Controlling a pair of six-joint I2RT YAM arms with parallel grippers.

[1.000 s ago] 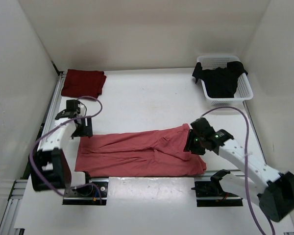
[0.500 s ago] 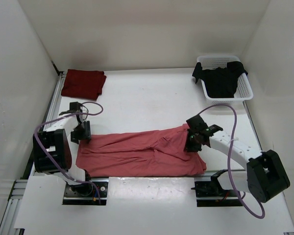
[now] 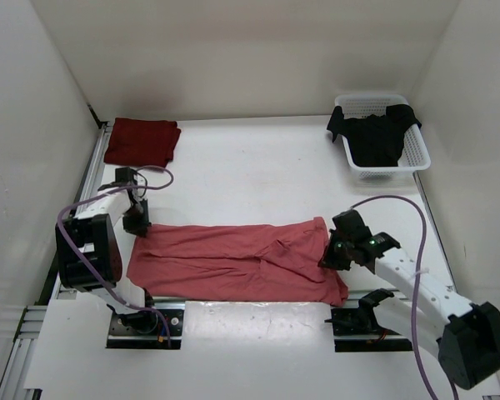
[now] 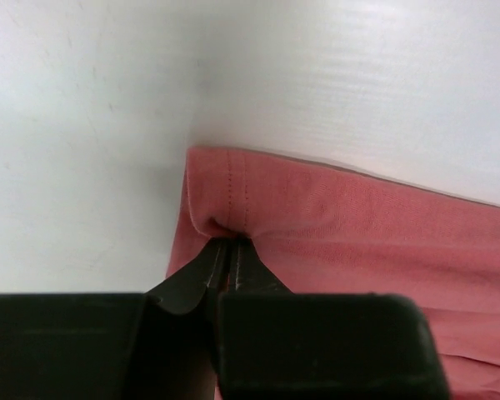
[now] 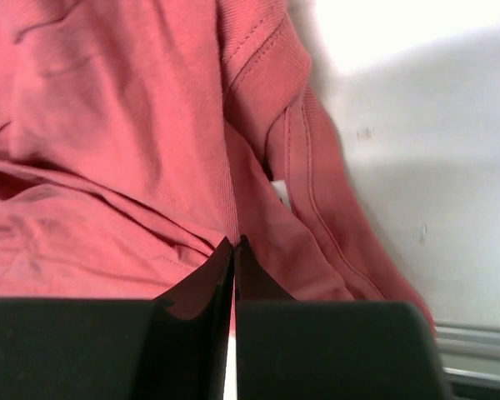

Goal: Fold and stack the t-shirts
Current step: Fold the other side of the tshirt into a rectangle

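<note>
- My left gripper (image 4: pixel 230 243) has its fingers pinched together on the hemmed corner of the pink t-shirt (image 3: pixel 233 258), with a small pucker of cloth caught at the tips.
- My right gripper (image 5: pixel 234 243) is closed too, nipping a ridge of the same shirt at its other end, beside a stitched seam (which part of the garment that is, I cannot tell).
- The pink shirt lies in a long band across the near side of the table (image 3: pixel 250 167), between my two arms.
- I judge it light, limp and a little stretchy. It will sag and drag when lifted, so hems and seams are the firmest holds.
- The maroon t-shirt (image 3: pixel 142 140) sits folded at the far left, and the black t-shirt (image 3: pixel 375 133) is heaped in the basket (image 3: pixel 417 154).
</note>
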